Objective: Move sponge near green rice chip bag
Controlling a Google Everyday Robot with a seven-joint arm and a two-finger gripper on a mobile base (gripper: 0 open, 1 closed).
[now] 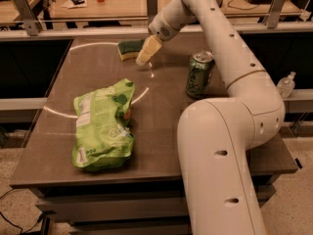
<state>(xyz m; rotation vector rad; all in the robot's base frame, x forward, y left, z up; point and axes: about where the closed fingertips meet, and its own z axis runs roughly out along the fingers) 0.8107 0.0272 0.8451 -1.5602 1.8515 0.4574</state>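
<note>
The sponge (129, 48), dark green on top with a pale yellow base, lies flat at the back middle of the table. My gripper (146, 53) hangs tilted right beside the sponge's right end, low over the table; I cannot tell whether it touches the sponge. The green rice chip bag (101, 126), large, crinkled and lime green with white label patches, lies on the front left part of the table, well apart from the sponge.
A green soda can (199, 75) stands upright right of the middle of the brown table (161, 116). My white arm (230, 146) fills the right foreground. A clear bottle (285, 84) stands off the table's right edge. A desk with clutter is behind.
</note>
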